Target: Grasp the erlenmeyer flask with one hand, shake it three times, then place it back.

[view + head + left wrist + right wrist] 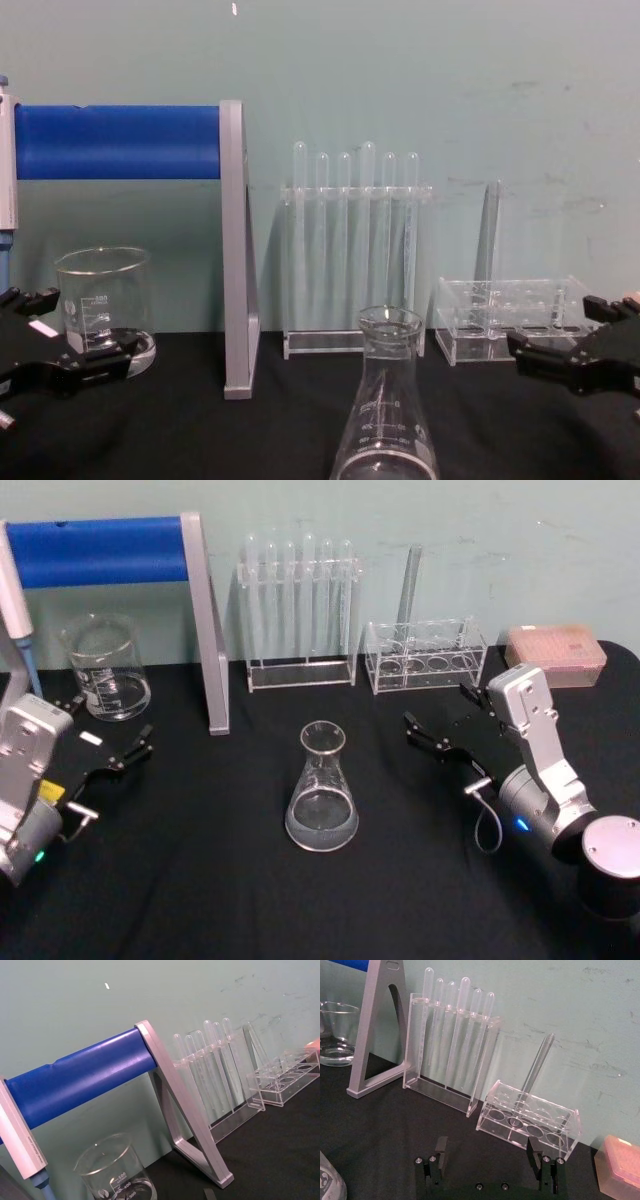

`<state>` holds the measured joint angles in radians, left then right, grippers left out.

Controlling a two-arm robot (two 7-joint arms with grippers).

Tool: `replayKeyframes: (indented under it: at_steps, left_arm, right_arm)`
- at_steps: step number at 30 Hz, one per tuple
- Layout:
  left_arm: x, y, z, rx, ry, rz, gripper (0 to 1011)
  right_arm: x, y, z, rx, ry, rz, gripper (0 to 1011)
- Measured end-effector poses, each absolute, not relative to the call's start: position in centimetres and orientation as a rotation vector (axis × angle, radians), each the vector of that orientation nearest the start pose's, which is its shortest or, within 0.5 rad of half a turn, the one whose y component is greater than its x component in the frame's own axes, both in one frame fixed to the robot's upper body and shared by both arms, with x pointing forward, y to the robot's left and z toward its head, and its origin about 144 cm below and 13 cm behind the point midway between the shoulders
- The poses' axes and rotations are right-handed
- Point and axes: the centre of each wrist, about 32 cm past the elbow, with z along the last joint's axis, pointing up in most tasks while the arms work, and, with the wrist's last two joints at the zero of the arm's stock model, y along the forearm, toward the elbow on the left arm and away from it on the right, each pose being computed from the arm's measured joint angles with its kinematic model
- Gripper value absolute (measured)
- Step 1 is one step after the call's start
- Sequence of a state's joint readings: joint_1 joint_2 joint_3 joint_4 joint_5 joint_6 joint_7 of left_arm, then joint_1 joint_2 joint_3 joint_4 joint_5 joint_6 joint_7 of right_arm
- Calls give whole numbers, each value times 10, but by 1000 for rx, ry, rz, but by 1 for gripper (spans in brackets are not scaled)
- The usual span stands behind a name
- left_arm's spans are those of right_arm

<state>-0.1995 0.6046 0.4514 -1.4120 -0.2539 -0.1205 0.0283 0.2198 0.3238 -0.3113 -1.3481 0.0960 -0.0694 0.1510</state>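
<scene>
The erlenmeyer flask (322,790) stands upright on the black table at the centre, clear glass with a wide base and a narrow neck; the chest view shows it close in front (386,420). My left gripper (105,730) is held open above the left of the table, well apart from the flask (60,335). On the right, about level with the flask's neck, my right gripper (447,717) is open with nothing between its fingers (487,1152) (572,335). Neither gripper touches the flask.
A glass beaker (105,670) sits at the back left under a blue-and-silver stand (207,630). A rack of test tubes (300,610), a low clear rack with one tube (425,655) and a pink box (556,655) line the back edge.
</scene>
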Motion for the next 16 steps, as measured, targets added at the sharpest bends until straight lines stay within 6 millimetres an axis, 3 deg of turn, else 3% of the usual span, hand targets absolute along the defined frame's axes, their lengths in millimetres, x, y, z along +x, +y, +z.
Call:
replayKeyframes:
  at_steps: [16]
  left_arm:
    - [489,310,1140,304,-285,1248,1001]
  right_arm:
    - [510,-252,1136,-224,-193,-1173,1003]
